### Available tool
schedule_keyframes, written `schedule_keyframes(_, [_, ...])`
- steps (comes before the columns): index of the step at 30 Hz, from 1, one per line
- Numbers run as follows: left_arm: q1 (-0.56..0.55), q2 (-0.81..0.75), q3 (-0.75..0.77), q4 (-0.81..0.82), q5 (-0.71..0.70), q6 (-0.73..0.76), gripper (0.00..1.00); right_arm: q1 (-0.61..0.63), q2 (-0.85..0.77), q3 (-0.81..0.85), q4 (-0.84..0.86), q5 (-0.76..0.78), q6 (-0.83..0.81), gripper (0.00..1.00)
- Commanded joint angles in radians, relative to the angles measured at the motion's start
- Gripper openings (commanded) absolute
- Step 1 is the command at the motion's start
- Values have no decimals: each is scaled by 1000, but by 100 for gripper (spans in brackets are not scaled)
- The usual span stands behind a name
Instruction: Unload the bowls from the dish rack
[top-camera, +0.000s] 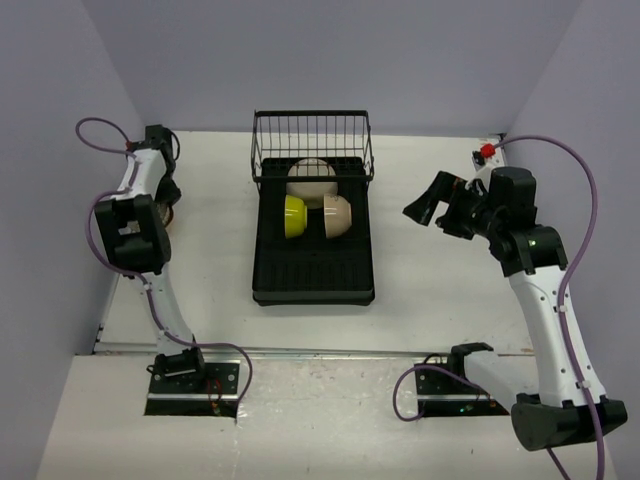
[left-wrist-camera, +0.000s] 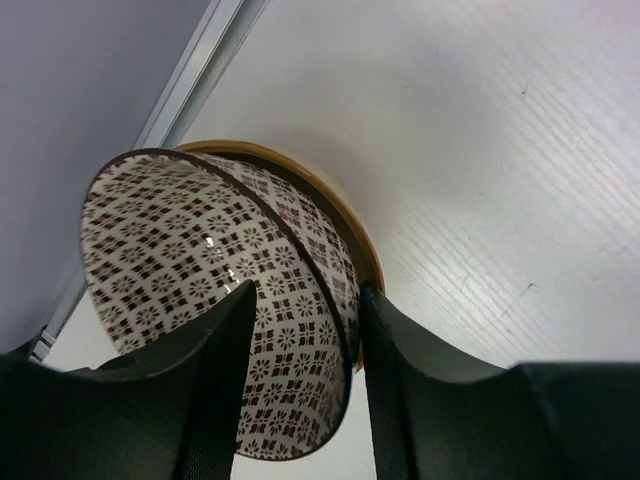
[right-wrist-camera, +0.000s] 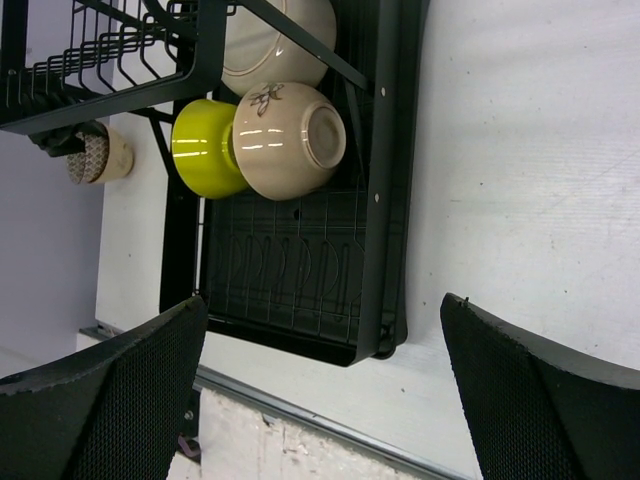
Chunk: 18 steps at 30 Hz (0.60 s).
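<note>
My left gripper (left-wrist-camera: 305, 290) straddles the wall of the net-pattern bowl (left-wrist-camera: 170, 240), one finger inside and one outside. It has let go of the bowl, which leans tilted in a cream bowl (left-wrist-camera: 345, 215) on the table at the far left (top-camera: 172, 212). The black dish rack (top-camera: 262, 270) holds a lime-yellow bowl (top-camera: 293, 217), a cream bowl (top-camera: 338, 215) and a larger cream bowl (top-camera: 312, 178), all on their sides. My right gripper (top-camera: 425, 207) is open and empty, to the right of the rack. Its wrist view shows the rack (right-wrist-camera: 390, 200), the lime-yellow bowl (right-wrist-camera: 205, 150) and the cream bowl (right-wrist-camera: 290, 140).
The rack's wire basket section (top-camera: 312, 135) stands at its far end. The near half of the rack floor (top-camera: 313, 265) holds nothing. A metal strip (left-wrist-camera: 190, 70) edges the table on the left, next to the wall. A red part (top-camera: 487, 151) sits at the far right corner.
</note>
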Motion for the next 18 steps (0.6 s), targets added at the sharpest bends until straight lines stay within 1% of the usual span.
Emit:
schedule_keyframes(1, [-18,-88,27,15,52,-7,48,6,-23,-7,18,-24,14,99])
schedule_keyframes(4, [-30,-88,81,-11,47,-8,48,5,-27,-6,14,-23,9,99])
schedule_keyframes(8, [-31,-90,109,-30,44,-11,48,5,-38,2,3,-15,2,99])
schedule_keyframes(14, [-33,-117,44,-28,33,-17,49,5,-54,9,-8,-24,0,99])
schedule_keyframes(17, [-42,-177,18,-21,81,-31,49,5,-46,11,-17,-33,-1,99])
schedule_keyframes(18, [-47,-226,14,-22,93,-36,50,5,-44,9,-17,-35,-3,99])
